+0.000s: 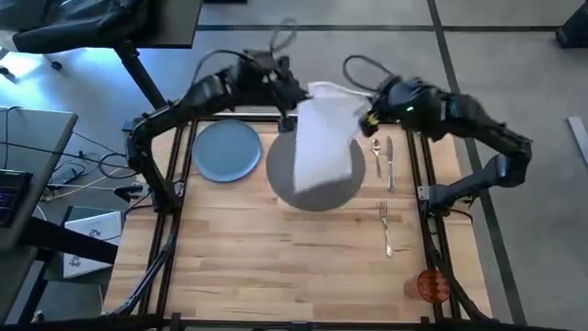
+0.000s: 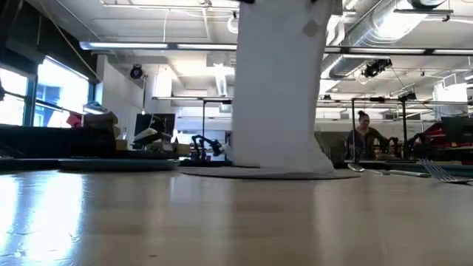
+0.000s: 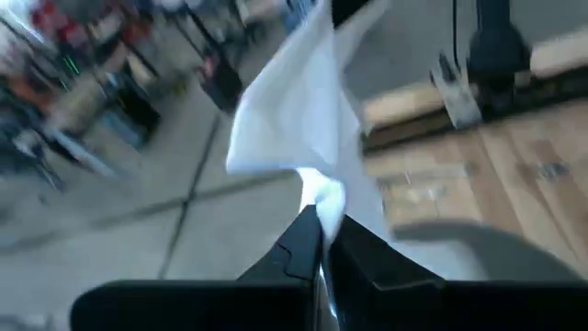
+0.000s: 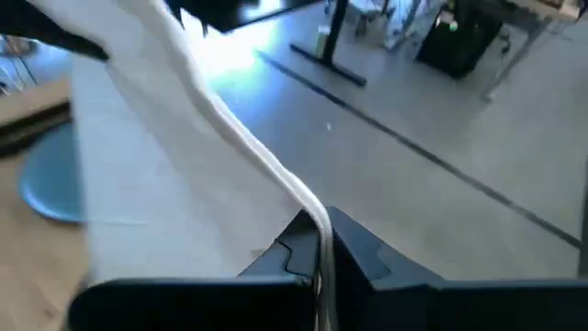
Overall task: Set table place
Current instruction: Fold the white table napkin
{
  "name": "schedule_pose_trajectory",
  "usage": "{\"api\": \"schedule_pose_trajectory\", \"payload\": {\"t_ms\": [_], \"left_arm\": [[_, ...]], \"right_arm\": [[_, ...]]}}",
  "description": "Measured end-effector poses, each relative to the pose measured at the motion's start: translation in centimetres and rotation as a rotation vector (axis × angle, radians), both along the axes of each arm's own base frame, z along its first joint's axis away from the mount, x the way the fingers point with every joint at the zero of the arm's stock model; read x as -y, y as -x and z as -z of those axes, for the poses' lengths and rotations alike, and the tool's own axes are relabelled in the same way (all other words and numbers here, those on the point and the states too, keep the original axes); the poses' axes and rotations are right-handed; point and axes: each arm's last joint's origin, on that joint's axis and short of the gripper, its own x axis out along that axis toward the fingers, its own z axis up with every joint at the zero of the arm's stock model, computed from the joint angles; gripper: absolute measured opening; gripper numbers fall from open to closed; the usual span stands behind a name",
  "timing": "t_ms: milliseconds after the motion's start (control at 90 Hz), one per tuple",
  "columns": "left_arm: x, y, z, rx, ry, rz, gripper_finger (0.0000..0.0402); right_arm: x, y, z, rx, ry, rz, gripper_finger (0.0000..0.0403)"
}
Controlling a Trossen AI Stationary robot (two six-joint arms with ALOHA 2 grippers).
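a pale wood table [image 1: 276, 257] with a thin black frame stands in a big workshop, with desks, lit ceiling pipes and a seated person [image 2: 363, 137] far behind it in the low view. both arms are at the far edge holding one white napkin [image 1: 323, 138] between them. the left gripper [image 1: 296, 101] is pinched tight on one upper corner and the right gripper [image 1: 365, 119] is pinched tight on the other, as each wrist view shows cloth squeezed between closed fingers. the napkin hangs as a stretched sheet over the round dark mat [image 1: 317, 184], and its lower edge appears to touch the mat in the low view.

the step in hand looks like spreading the napkin out so it can be laid or folded. the next move probably calls for both arms to travel together, keeping the cloth taut, and lower it flat where it belongs before letting go.

the blue plate [image 1: 226, 151] sits just left of the mat, not yet on it. a spoon [image 1: 377, 152] and knife [image 1: 390, 161] lie close to the mat's right side, the fork [image 1: 386, 227] nearer the front, and the orange cup [image 1: 432, 285] at the front right corner. the cutlery lies near the right gripper, so a low sweep there could knock it.
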Motion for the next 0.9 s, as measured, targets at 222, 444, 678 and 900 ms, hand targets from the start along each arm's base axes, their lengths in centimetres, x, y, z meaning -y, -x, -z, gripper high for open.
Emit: {"api": "schedule_pose_trajectory", "payload": {"t_ms": [222, 444, 678, 900], "left_arm": [[3.8, -0.9, 1.1, -0.083, 0.096, 0.129, 0.0000], [10.5, -3.1, 8.7, -0.327, 0.338, 0.245, 0.0000], [19.0, -3.9, 15.2, -0.368, 0.552, 0.309, 0.0000], [25.1, -3.1, 17.6, -0.268, 0.723, 0.234, 0.0000]], "right_arm": [[-3.7, 0.5, 1.6, -0.061, -0.204, -0.096, 0.0000], [-9.6, -1.7, 9.6, -0.248, -0.454, -0.240, 0.0000], [-14.9, -1.9, 15.8, -0.327, -0.676, -0.398, 0.0000], [-18.1, -1.6, 17.5, -0.304, -0.825, -0.557, 0.0000]]}}
